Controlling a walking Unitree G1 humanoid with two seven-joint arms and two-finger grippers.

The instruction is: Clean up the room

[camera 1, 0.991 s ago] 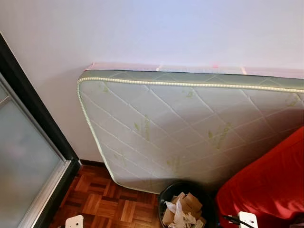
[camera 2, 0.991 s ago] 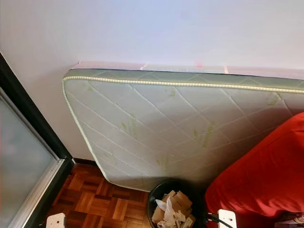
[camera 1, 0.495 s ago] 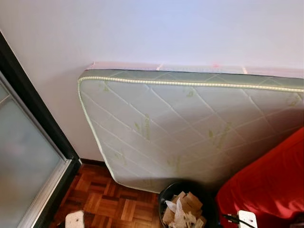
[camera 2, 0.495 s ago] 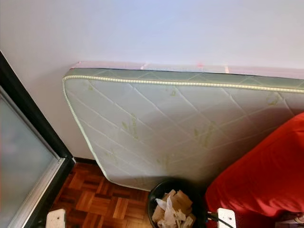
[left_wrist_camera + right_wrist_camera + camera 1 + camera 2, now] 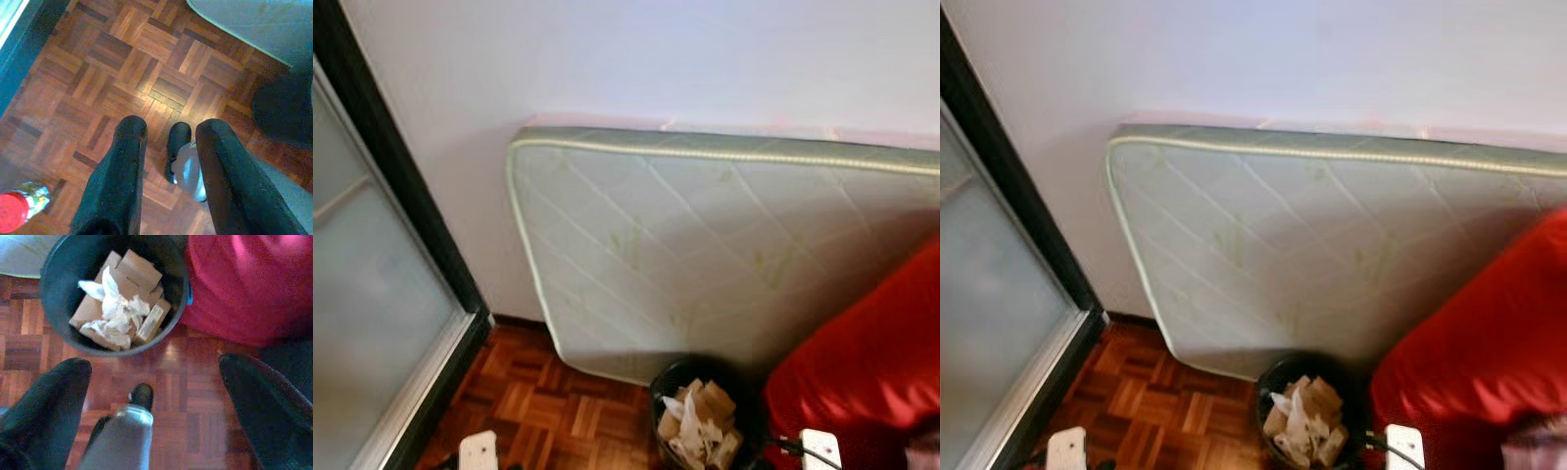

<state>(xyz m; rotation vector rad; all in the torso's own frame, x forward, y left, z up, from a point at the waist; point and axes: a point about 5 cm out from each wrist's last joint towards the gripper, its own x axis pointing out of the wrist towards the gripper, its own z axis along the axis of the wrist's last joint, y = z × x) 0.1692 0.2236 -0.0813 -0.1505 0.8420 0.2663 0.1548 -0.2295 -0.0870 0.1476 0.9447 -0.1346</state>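
A black trash bin (image 5: 705, 419) holding cardboard pieces and crumpled white tissue stands on the parquet floor, against a leaning mattress (image 5: 705, 245). In the right wrist view the bin (image 5: 58, 264) lies just beyond my right gripper (image 5: 154, 364), which hangs open and empty above the floor. My left gripper (image 5: 173, 126) is also open and empty, hanging over bare parquet. A bottle with a red cap (image 5: 19, 209) lies on the floor near the left gripper.
A red beanbag (image 5: 867, 362) presses against the bin's right side. A dark-framed sliding glass door (image 5: 372, 294) runs along the left. Bare parquet (image 5: 548, 411) lies between door and bin. My own black foot (image 5: 176, 144) shows below the left gripper.
The whole picture has shifted right and blurred, so the camera has turned left. The bin, mattress and beanbag have not moved.
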